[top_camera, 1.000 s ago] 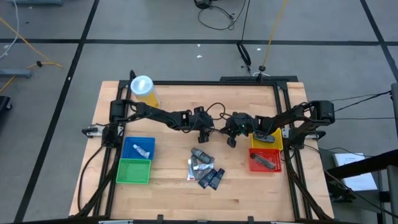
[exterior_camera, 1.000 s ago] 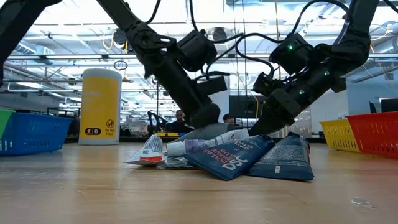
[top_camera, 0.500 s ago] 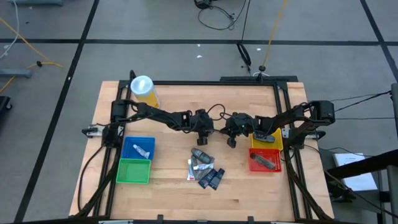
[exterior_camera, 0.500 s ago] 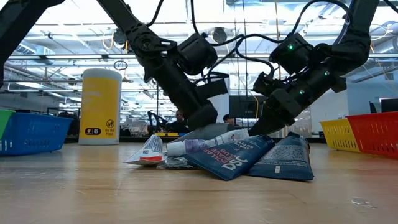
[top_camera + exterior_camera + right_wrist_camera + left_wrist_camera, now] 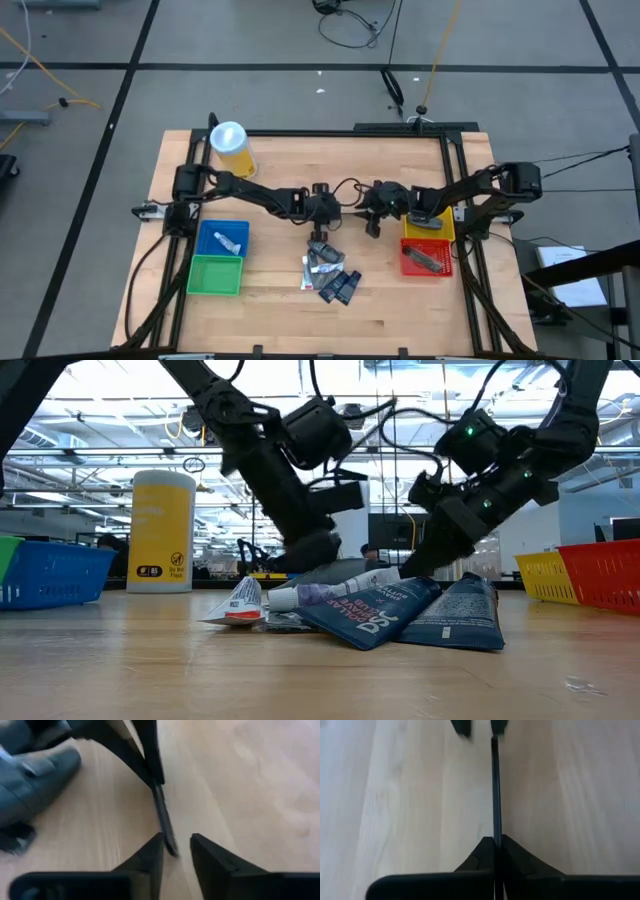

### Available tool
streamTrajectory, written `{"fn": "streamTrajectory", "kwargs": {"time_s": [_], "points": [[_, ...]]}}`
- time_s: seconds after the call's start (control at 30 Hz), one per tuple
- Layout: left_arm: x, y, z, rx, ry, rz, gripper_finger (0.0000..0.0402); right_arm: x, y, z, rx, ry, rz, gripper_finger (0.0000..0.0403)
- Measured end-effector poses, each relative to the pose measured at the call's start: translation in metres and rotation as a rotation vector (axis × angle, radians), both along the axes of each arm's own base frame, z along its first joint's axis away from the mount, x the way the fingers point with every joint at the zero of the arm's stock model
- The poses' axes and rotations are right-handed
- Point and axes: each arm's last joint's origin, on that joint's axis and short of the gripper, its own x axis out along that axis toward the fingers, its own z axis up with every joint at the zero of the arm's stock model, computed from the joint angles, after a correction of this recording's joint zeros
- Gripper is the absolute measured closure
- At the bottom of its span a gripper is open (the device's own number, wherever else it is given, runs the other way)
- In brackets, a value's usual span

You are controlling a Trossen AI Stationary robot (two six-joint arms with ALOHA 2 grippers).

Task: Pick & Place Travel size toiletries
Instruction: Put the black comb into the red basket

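Note:
A thin dark stick-like item spans the gap between my two grippers above the table's middle. My left gripper point(image 5: 495, 842) is shut on one end of it. My right gripper point(image 5: 177, 845) is open, its fingers standing either side of the item's other end point(image 5: 170, 845). The other travel size toiletries lie in a pile point(image 5: 328, 272) nearer the front edge: a white tube point(image 5: 300, 595), dark blue packets point(image 5: 455, 615) and a grey oval piece point(image 5: 35, 770). My left gripper pinches the item's end point(image 5: 495, 832) between its two fingers, which lie along the item. The item runs straight out from the fingertips, clear of the table. My right gripper: the item's end lies close to one finger point(image 5: 159, 847), and I cannot tell whether they touch.
A blue bin point(image 5: 205, 236) with a white tube and a green bin point(image 5: 215, 275) stand at the left. A yellow bin point(image 5: 428, 228) and a red bin point(image 5: 425, 262) stand at the right. A big yellow cylinder point(image 5: 230, 145) is at the far left corner.
My left gripper has shifted a little toward the table's front edge. My right gripper has stayed nearly in place. The pile has not moved.

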Motion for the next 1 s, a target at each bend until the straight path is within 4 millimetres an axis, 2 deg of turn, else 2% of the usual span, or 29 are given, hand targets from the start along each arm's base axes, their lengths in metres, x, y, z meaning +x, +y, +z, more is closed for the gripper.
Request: {"fn": "streamTrajectory", "kwargs": {"time_s": [0.1,0.27,0.4,0.6,0.73,0.87,1.0], "points": [[-0.010,-0.003,0.009,0.032,0.068,0.045,0.0396,-0.001,0.000,0.011,-0.010,-0.043,0.000,0.0264],[-0.033,-0.006,0.041,0.061,0.156,0.089,0.0393,-0.002,0.002,0.027,-0.037,-0.110,0.008,0.0225],[-0.052,-0.005,0.069,0.063,0.185,0.114,0.0396,-0.002,0.000,0.031,-0.119,-0.130,-0.038,0.0219],[-0.083,0.000,0.113,0.032,0.167,0.174,0.0391,-0.020,-0.006,0.023,-0.292,-0.211,-0.279,0.0229],[-0.104,-0.002,0.137,-0.120,0.140,0.146,0.0396,-0.041,-0.009,0.018,-0.333,-0.313,-0.367,0.0234],[-0.119,-0.018,0.154,-0.305,0.117,0.103,0.0390,-0.059,-0.010,0.012,-0.325,-0.366,-0.396,0.0234],[-0.117,-0.037,0.163,-0.376,0.047,0.031,0.0398,-0.071,-0.005,0.008,-0.298,-0.382,-0.395,0.0234]]}}
